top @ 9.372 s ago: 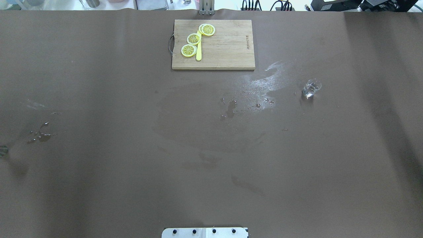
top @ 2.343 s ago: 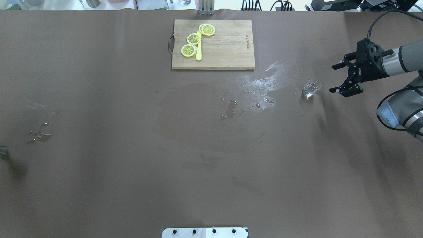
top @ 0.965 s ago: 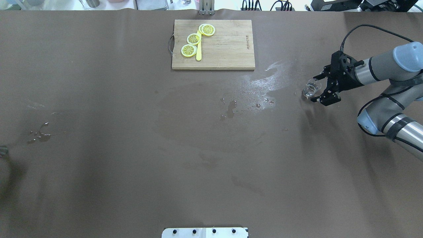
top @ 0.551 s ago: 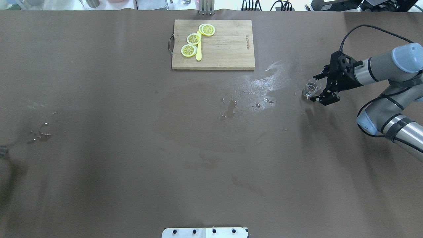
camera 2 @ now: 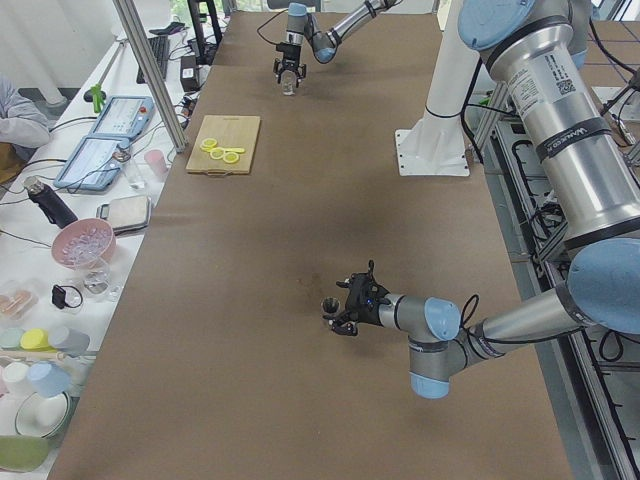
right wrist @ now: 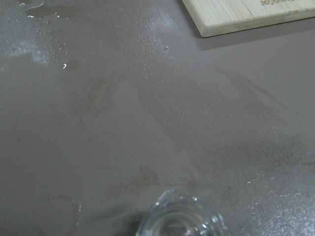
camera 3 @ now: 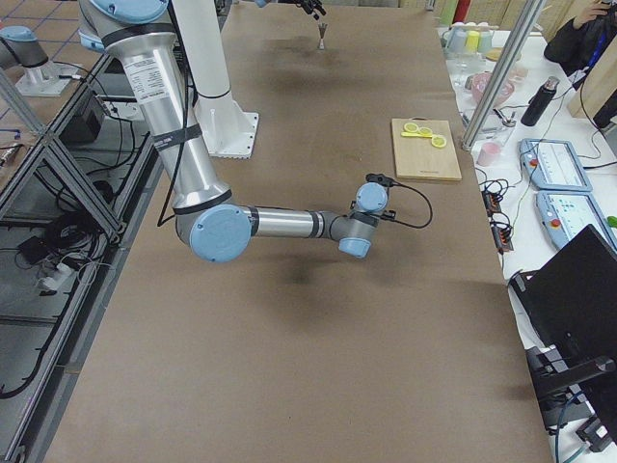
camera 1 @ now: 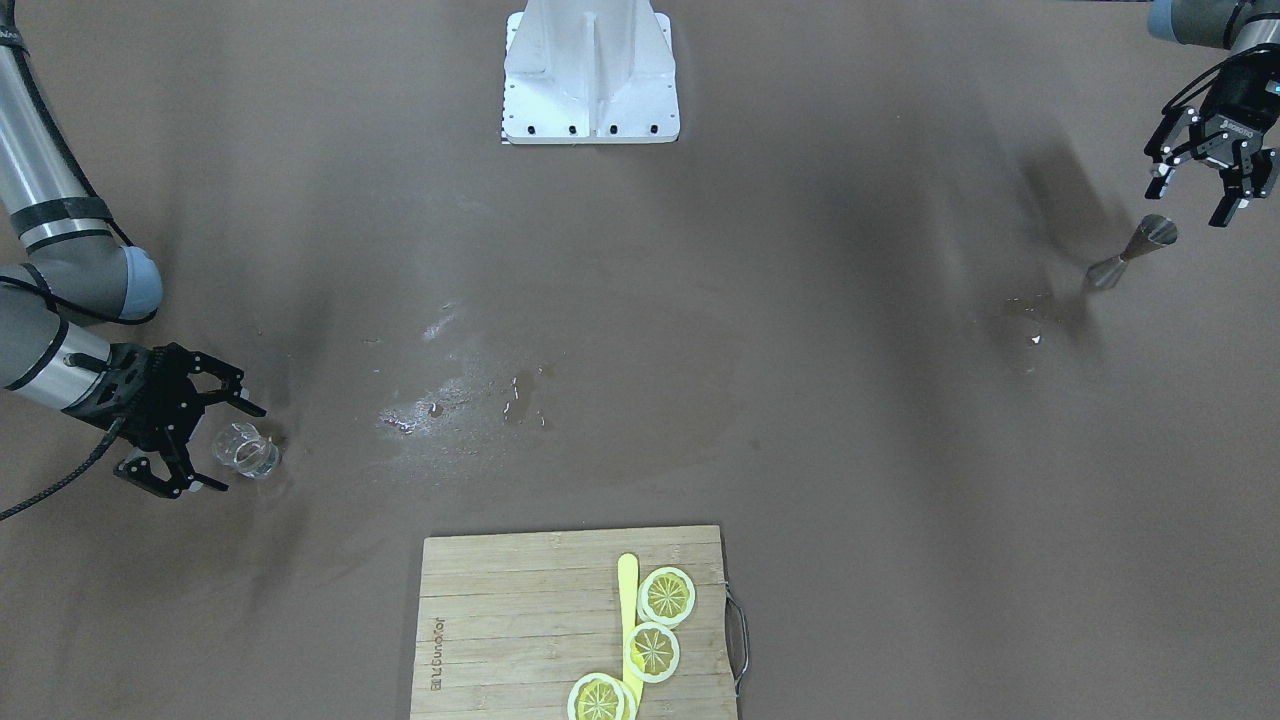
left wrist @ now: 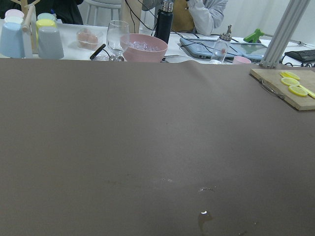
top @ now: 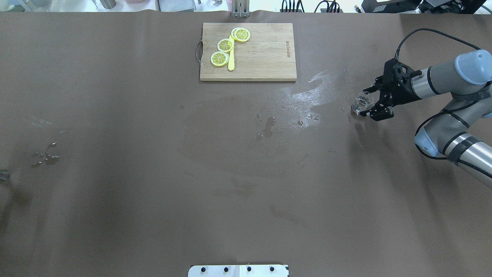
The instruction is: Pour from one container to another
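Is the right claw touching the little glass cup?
Cannot tell. Front-facing view: the open right claw straddles the glass cup, too close to judge any gap.

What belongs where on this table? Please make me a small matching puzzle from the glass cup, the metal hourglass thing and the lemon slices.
Things:
1. small clear glass cup
2. small silver hourglass-shaped metal jigger
3. yellow lemon slices

Places:
A. on the wooden cutting board
B. at the tips of the right arm's open jaws
C. standing by a small puddle, near the left arm's open jaws

Pairs: 1-B, 2-C, 3-A
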Motion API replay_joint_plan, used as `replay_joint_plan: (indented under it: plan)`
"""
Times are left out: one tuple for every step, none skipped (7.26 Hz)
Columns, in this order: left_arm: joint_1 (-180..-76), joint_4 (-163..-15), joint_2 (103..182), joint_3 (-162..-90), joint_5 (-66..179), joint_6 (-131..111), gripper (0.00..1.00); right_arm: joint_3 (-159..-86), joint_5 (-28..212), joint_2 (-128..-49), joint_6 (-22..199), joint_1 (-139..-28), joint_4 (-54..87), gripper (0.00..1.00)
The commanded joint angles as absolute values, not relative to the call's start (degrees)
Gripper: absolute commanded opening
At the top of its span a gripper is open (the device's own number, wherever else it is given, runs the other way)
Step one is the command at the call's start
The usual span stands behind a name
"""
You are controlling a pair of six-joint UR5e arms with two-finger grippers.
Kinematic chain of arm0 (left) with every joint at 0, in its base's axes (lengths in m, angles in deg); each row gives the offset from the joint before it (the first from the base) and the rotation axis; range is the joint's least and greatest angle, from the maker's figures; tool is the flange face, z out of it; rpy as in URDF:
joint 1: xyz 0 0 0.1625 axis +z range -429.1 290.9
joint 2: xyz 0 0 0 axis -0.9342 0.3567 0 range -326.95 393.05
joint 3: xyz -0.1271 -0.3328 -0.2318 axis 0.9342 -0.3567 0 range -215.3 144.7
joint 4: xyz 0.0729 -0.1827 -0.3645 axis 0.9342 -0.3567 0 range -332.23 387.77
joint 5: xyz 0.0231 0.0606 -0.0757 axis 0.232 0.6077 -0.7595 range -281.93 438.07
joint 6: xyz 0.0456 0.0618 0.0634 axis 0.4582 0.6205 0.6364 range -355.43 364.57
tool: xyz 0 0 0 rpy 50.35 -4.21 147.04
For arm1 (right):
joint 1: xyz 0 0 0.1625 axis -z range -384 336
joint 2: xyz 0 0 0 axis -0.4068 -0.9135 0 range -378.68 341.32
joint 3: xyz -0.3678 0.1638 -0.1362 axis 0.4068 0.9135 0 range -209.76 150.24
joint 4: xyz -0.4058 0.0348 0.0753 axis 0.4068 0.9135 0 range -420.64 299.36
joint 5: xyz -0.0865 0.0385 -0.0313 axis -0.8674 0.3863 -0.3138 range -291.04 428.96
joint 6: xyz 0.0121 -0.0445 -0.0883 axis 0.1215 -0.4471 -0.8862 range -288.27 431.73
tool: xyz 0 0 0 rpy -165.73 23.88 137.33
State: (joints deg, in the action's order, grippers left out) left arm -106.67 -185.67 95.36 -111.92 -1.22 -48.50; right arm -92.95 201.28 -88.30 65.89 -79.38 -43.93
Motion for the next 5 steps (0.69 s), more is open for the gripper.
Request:
replay_joint_plan:
  plan:
    - [-97.0,-186.0,95.6,-110.8,12.6,-48.9,0.99,-93.0,200.6,-88.2,66.0,-79.1,-43.9,0.87]
    - [-96.1,-186.1,95.6,-109.1,14.1,-48.9,0.99,-92.9,200.5,-88.2,66.1,-79.0,-43.9,0.85]
    - [-95.9,-186.5,95.6,-109.0,15.2,-48.9,0.99,-92.6,200.5,-87.9,66.0,-79.0,-43.9,0.84]
    - [-93.6,-186.6,95.8,-109.0,19.5,-48.9,0.99,-92.4,200.0,-87.6,66.1,-78.7,-43.9,0.82]
    - [-89.2,-187.1,96.6,-109.0,25.2,-48.9,0.99,-92.3,199.8,-87.5,66.0,-78.6,-43.9,0.78]
